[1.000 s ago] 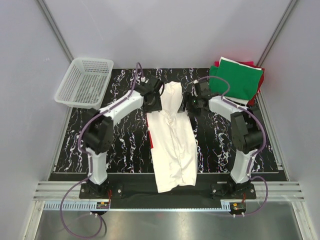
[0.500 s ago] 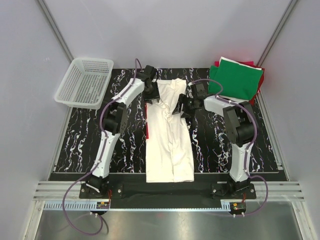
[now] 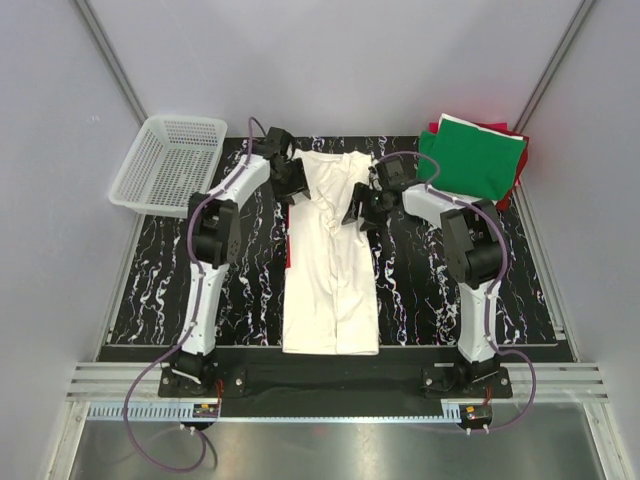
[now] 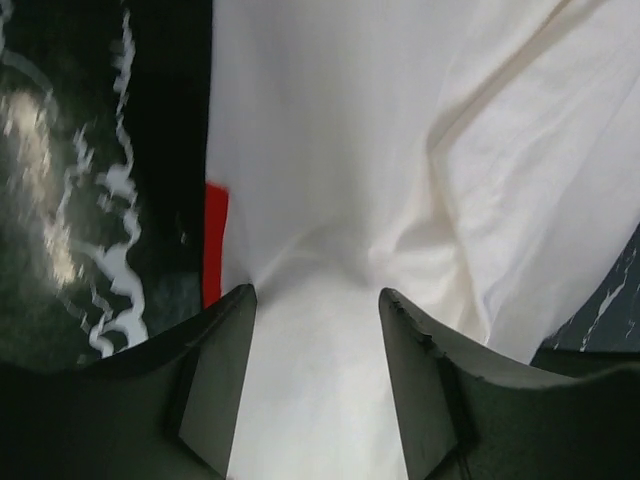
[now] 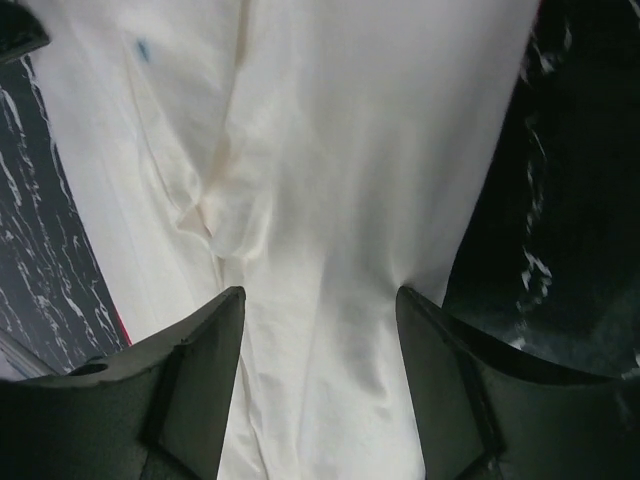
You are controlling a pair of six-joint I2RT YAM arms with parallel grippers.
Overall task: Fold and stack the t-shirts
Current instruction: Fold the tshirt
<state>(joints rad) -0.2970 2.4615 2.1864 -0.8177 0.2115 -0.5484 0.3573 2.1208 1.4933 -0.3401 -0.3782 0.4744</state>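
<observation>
A cream-white t-shirt [image 3: 330,270], folded into a long strip, lies down the middle of the black marbled mat, with a sliver of red [image 3: 288,255] at its left edge. My left gripper [image 3: 293,182] is at the strip's far left corner. Its fingers stand apart over the white t-shirt [image 4: 330,150], tips down on the cloth, left gripper [image 4: 315,292] open. My right gripper [image 3: 360,210] is at the far right side, also spread over the white t-shirt [image 5: 350,150], right gripper [image 5: 320,292] open with tips on the fabric. A folded green t-shirt [image 3: 472,160] lies on a red one [image 3: 518,170] at the back right.
A white mesh basket [image 3: 165,165] stands at the back left, partly off the mat [image 3: 420,290]. Grey walls close in the back and both sides. A metal rail runs along the near edge by the arm bases.
The white t-shirt has slid away from the near edge towards the back and lies straighter and wider at the top. The left gripper moved back with it, and the left jaws widened a little.
</observation>
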